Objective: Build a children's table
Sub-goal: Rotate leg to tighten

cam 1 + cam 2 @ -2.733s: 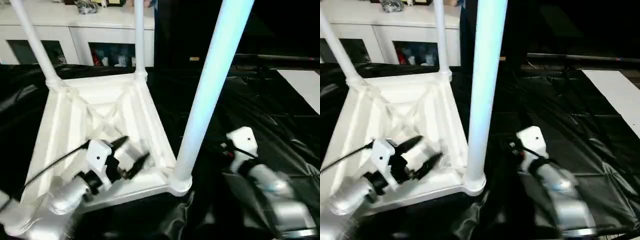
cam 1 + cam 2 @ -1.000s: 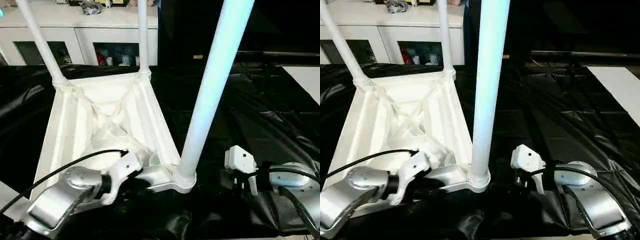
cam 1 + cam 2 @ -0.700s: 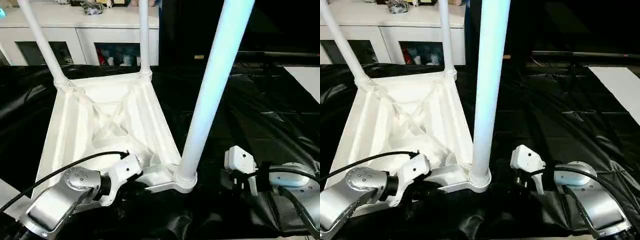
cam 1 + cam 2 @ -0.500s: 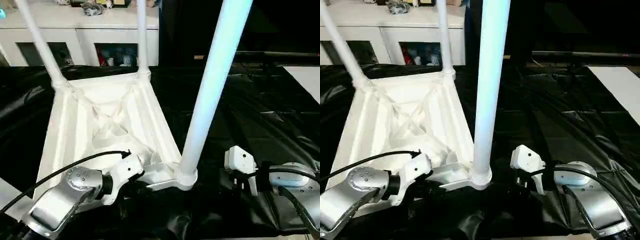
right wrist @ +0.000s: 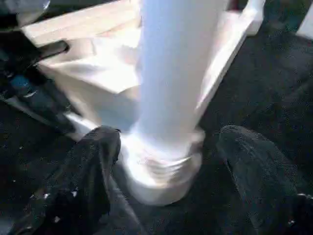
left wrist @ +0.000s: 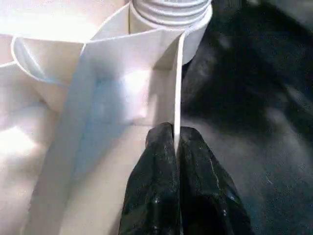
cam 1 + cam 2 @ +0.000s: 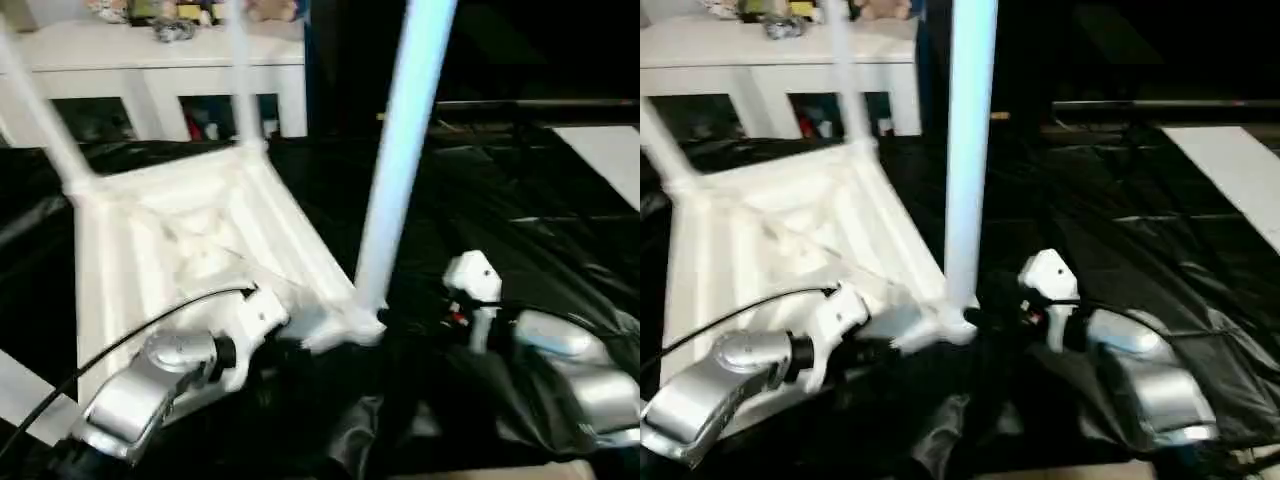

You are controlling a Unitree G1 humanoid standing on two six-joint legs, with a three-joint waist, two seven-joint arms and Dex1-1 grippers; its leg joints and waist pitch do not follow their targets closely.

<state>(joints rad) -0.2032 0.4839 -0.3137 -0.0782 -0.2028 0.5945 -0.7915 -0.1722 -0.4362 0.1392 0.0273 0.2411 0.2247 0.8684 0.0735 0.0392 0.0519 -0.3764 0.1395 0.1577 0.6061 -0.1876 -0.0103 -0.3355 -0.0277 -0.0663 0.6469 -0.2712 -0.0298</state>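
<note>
Both forearms are rounded silver metal shells, glossy and tapering toward the wrist. The left forearm (image 7: 150,390) ends in a black joint ring and a white angular wrist housing (image 7: 255,318), with a thin black cable (image 7: 120,345) looping back along it. The right forearm (image 7: 565,370) carries a white housing (image 7: 470,275) too, with black cabling. The fingers (image 6: 161,191) are matte black, rounded, slightly speckled.

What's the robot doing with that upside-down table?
It's building a little table. The tabletop lies upside down on black sheeting, with legs sticking up. The left gripper pinches the tabletop's thin rim beside the near corner. The right gripper is open, one finger on each side of the near leg at its socket, not squeezing it.
</note>
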